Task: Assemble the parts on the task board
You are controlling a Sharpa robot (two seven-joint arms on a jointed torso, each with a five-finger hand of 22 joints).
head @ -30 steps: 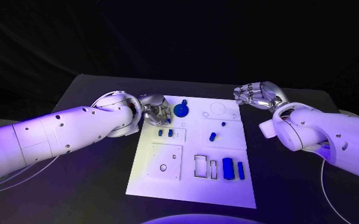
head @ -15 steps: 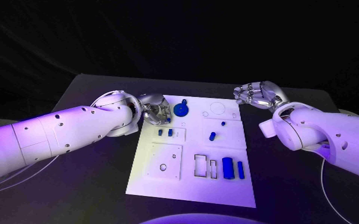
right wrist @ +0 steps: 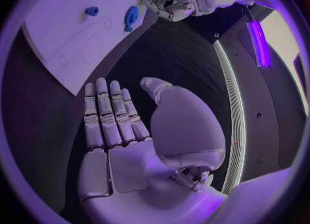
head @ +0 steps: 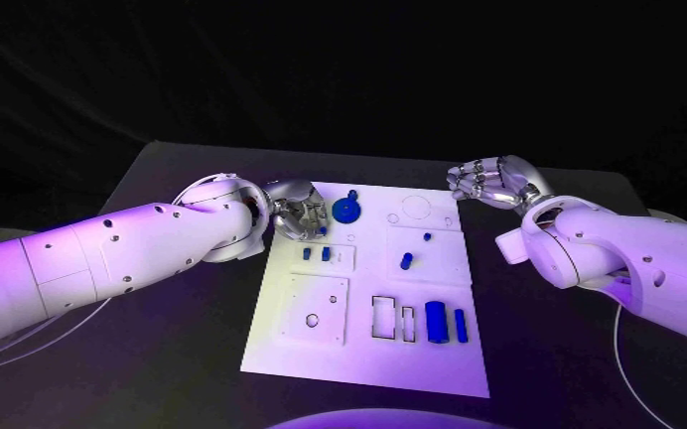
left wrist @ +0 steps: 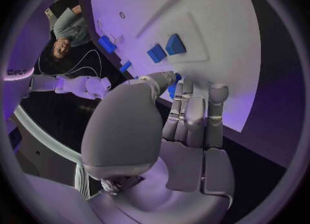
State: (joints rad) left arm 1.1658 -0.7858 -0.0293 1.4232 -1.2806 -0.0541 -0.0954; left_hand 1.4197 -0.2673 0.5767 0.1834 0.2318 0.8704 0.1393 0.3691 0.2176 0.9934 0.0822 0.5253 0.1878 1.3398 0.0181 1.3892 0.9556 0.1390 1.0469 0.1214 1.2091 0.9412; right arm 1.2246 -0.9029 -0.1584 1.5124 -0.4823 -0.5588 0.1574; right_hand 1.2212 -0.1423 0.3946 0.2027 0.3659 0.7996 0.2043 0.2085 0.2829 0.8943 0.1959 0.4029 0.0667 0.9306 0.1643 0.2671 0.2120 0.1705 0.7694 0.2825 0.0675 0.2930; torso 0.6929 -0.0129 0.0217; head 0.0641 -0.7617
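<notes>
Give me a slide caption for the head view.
Left hand at the task board's far left corner beside a blue disc; right hand open off-board.

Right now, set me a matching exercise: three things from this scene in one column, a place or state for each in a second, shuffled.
Things:
1. left hand
2. right hand
3. round blue part

Places or states:
A. flat on the task board, at its far end
B. off the board's far right corner, fingers straight and together, holding nothing
C. at the board's far left edge, fingers curled

Pairs: 1-C, 2-B, 3-A
</notes>
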